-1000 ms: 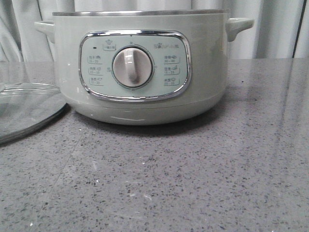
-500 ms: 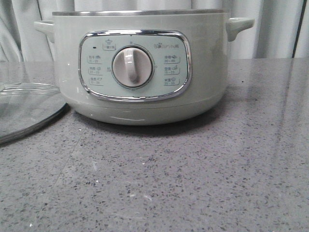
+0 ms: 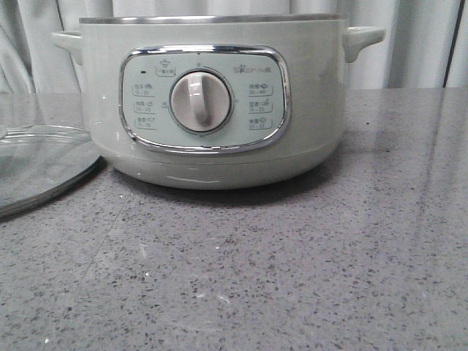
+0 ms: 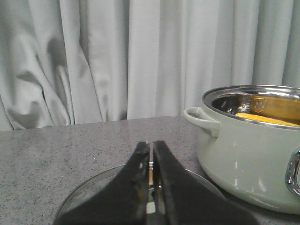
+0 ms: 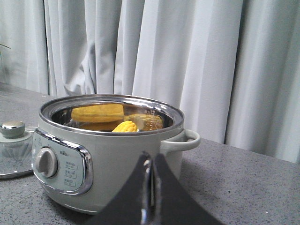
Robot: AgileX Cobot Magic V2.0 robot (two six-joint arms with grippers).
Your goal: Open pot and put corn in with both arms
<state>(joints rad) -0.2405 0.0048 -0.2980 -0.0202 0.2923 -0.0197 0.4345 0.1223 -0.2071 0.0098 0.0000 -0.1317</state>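
Grey speckled stone makes up the table (image 3: 292, 278), and pale pleated curtains (image 5: 187, 56) hang behind it. On the table stands the pot (image 3: 212, 102), uncovered, its steel rim open to the air and its control panel with the cream dial (image 3: 196, 102) turned toward the robot, one handle sticking out to each side. Inside the pot lies the corn (image 5: 124, 126): in the right wrist view one rounded yellow end of the cob shows just above the near rim, so its long axis seems to run from that near side back into the bowl, though most of its length is hidden by the pot wall; the shiny inner wall behind it throws back yellow reflections. From the left wrist view the corn (image 4: 265, 119) shows as a low yellow strip lying flat below the rim. To the pot's left, just beside its base, the glass lid (image 3: 36, 164) lies flat on the table, knob up. The left gripper (image 4: 151, 187) is above that lid with its two dark fingers pressed together, holding nothing. The right gripper (image 5: 149, 197) is in front of the pot's right side, its fingers likewise closed on nothing.
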